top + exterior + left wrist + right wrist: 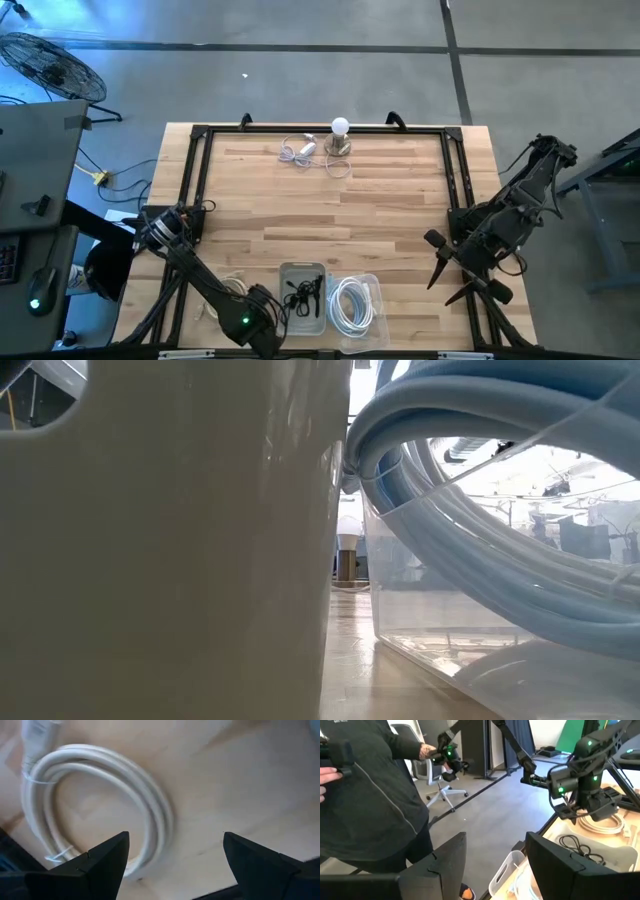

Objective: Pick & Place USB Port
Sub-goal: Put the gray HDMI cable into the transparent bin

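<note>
A white coiled cable (100, 785) with a white plug end (36, 735) lies flat on the wooden table. My left gripper (175, 865) hovers open over it, with the coil's right side between the fingers and nothing touched. In the high view this gripper (250, 320) is at the table's near edge, left of a grey tray (283, 300); the coil (232, 290) lies beside it. My right gripper (450, 283) waits open near the table's right edge. A white adapter with a cable (300, 151) lies at the far edge next to a lamp (340, 136).
The grey tray holds a black cable (303, 293). A clear container (372, 285) to its right holds a white cable coil (350, 305). A black frame (200, 140) borders the table. The tray wall (170, 540) and the container (500, 560) block the low view. A person (370, 795) stands off the table's near side.
</note>
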